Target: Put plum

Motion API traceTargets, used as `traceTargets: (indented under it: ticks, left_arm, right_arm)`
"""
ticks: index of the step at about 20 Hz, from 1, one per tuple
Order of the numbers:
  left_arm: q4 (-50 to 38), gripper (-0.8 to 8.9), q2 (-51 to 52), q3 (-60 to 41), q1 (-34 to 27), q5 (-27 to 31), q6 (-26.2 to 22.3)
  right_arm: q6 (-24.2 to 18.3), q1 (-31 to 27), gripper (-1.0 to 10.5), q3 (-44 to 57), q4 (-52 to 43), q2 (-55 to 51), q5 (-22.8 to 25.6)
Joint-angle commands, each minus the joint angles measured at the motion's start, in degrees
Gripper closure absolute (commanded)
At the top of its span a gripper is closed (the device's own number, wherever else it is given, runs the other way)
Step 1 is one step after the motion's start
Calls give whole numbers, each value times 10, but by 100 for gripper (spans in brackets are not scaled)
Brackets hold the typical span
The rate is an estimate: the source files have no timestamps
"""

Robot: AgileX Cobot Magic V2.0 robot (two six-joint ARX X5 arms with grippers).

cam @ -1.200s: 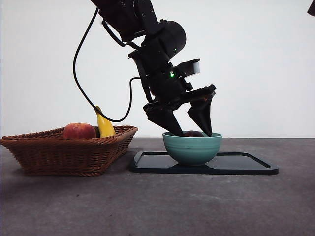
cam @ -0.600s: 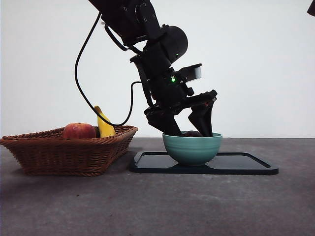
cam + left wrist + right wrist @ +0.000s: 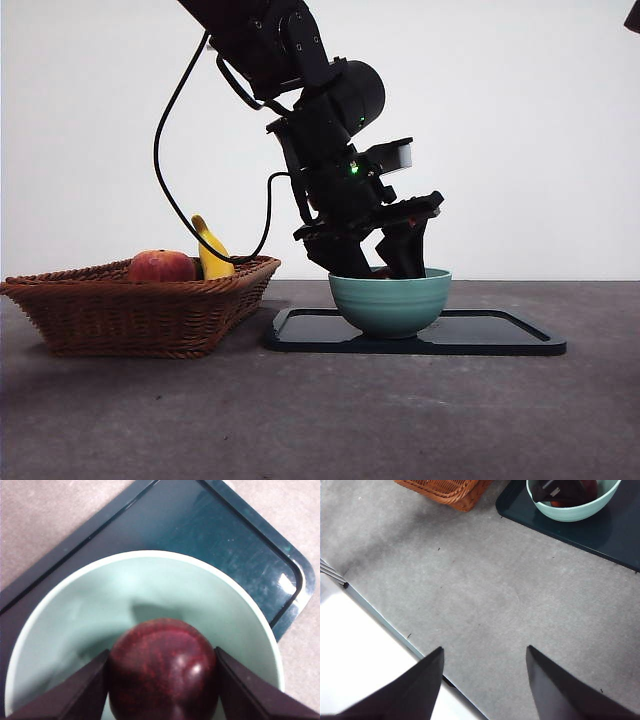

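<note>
Since the earlier frame the left gripper [image 3: 380, 268] has sunk lower, its tips now inside the teal bowl [image 3: 390, 302] on the dark tray [image 3: 500, 335]. Its jaws are clamped on the plum [image 3: 162, 672] inside the bowl. Right gripper [image 3: 482, 677] waits spread apart above bare table [image 3: 485, 590]; wicker basket [image 3: 130, 312] at the bowl's 9 o'clock.

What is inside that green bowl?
A dark plum sits inside the bowl, with the left claw closed on its sides. The bowl's bottom beneath the plum is covered and cannot be seen.
</note>
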State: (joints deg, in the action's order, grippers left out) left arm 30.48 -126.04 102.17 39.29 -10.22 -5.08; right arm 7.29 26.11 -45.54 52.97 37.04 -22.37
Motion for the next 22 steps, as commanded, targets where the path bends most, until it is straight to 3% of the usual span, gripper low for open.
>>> traceTargets:
  ticks: [1,8,15,22]
  left_arm:
    - [7,606,-17,35,6,2,-4]
    - [90,605,38,139,-9,2,-1]
    - [145,599,201,157,-50,2,28]
    - [317,599,332,156,-128,8,28]
  right_arm:
    - [-9,3,685,-4,-3,2,-2]
    - [-14,3,685,-4,-3,2,-1]
    - [-17,3,685,-4,-3,2,-1]
    - [-22,3,685,-4,-3,2,-1]
